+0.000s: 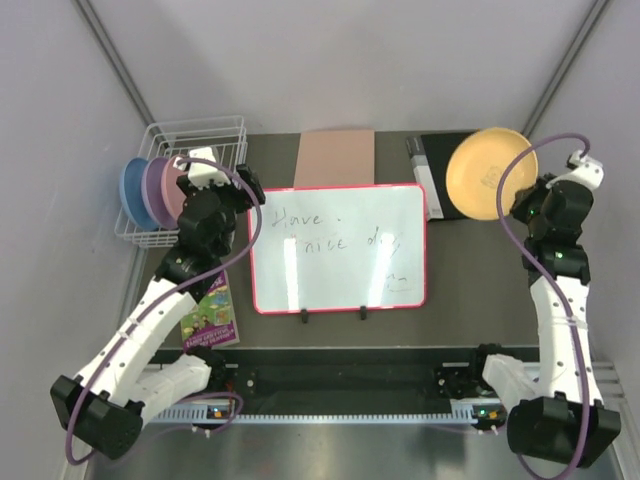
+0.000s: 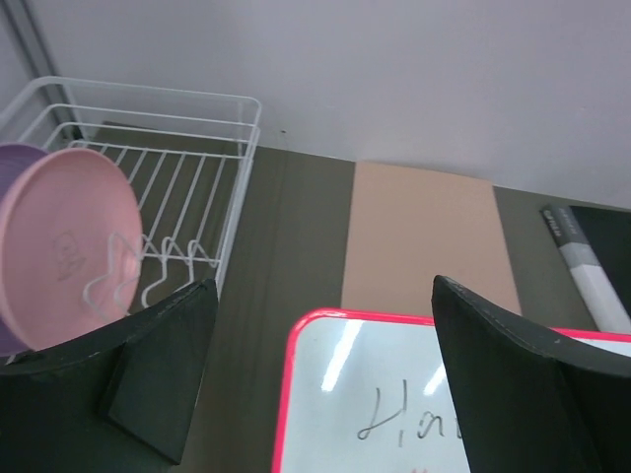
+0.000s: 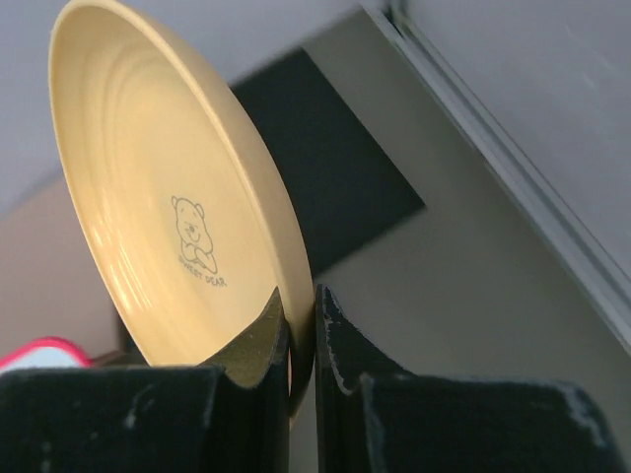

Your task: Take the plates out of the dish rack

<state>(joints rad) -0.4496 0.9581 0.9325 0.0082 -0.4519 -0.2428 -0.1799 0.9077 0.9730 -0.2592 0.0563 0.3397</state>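
Plates: orange-yellow plate (image 3: 168,197) held on the right; three upright in the dish rack (image 1: 205,130).

The right gripper (image 3: 299,315) is closed on the lower rim of the orange-yellow plate, one finger on each face, holding it tilted, face up, above the table's far right side, well apart from the rack. The left gripper (image 2: 323,291) is spread wide and holds nothing. It hangs beside the rack, over the whiteboard (image 1: 340,245) edge. The pink plate, purple plate (image 2: 59,251) and light blue plate (image 1: 128,190) stand on edge among the tines at the rack's left end. Handling: judged light, stiff and smooth plastic, so slip is the likely fault. Grip the exposed upper rim, fingers astride the edge, and lift straight up clear of the tines.
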